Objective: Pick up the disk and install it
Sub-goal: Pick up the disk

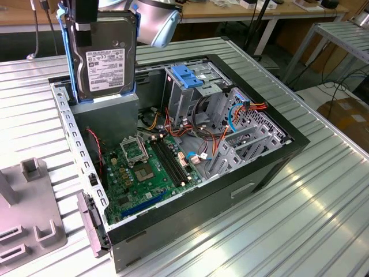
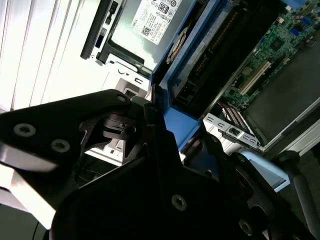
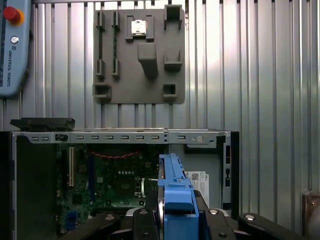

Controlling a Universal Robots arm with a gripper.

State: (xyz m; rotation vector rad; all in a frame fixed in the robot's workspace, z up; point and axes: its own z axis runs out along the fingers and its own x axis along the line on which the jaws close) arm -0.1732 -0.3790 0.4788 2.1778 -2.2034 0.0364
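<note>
One disk [image 1: 106, 55] is hanging upright on its edge, clear of the table, with its white label [image 1: 105, 68] facing the exterior view and its blue frame [image 1: 70, 63] running down both sides. One gripper [image 1: 85, 23] is clamping it at the top edge, fingers [image 3: 145, 222] closing on either flat face, as the first wrist view is showing with the frame's blue edge [image 3: 175, 192] standing between them. In the second wrist view the disk [image 2: 172, 117] is reaching away from the black gripper body [image 2: 150, 165]. The arm is coming down from above, gripper pointing straight down, with its pale wrist joint [image 1: 155, 20] sitting behind the disk.

The disk is hovering over the far corner of the open case [image 1: 190, 225], on the exterior view's left, just above a grey box [image 1: 109, 118]; whether the two are touching cannot be told. One cage [image 1: 187, 78] with a blue top is standing near, to the exterior view's right of the disk. One green board [image 1: 141, 173] is lying on the case floor, with coloured cables [image 1: 242, 109] looping beside the cage.

The case is lying on a ribbed metal table [image 1: 300, 219]. One grey plate [image 3: 137, 55] with raised blocks is lying beside the case, and one pendant [image 3: 12, 50] with a red button is resting near that plate.
</note>
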